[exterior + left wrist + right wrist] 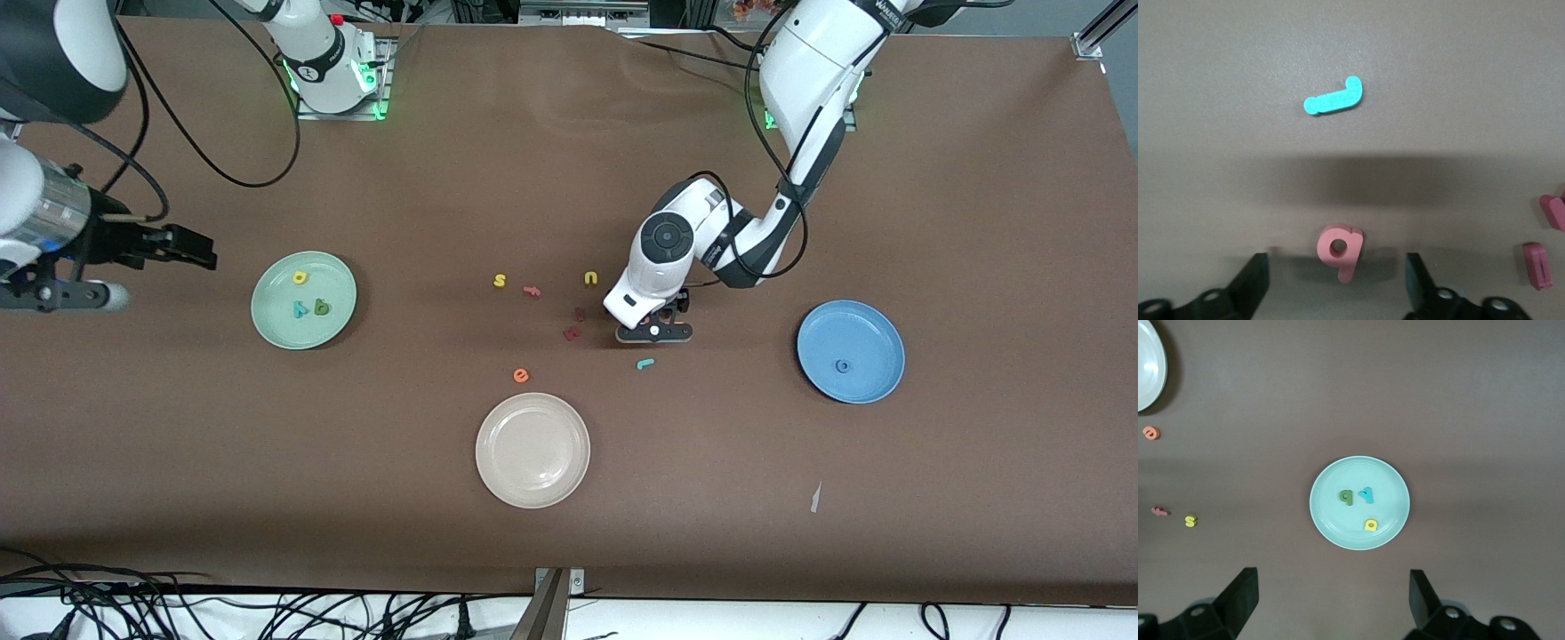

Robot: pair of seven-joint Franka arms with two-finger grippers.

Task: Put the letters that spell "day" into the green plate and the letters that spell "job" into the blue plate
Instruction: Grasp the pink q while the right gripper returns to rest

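The red b [1340,250] lies on the table between the fingers of my left gripper [1336,272], which is low over it [653,333], open, with a gap on each side. The teal j [645,363] [1333,99] lies just nearer to the front camera. The blue o [842,365] is in the blue plate [869,338]. The green plate [283,331] [1335,520] holds the yellow a [300,277] [1370,525], teal y [301,309] [1367,495] and dark green d [322,308] [1347,496]. My right gripper [191,249] [1335,600] is moving, open, high beside the green plate.
A cream-white plate [532,450] sits nearer to the front camera, with an orange e [521,375] by it. A yellow s [500,281], a yellow u [590,278] and dark red pieces [573,332] [1538,265] lie close to the left gripper.
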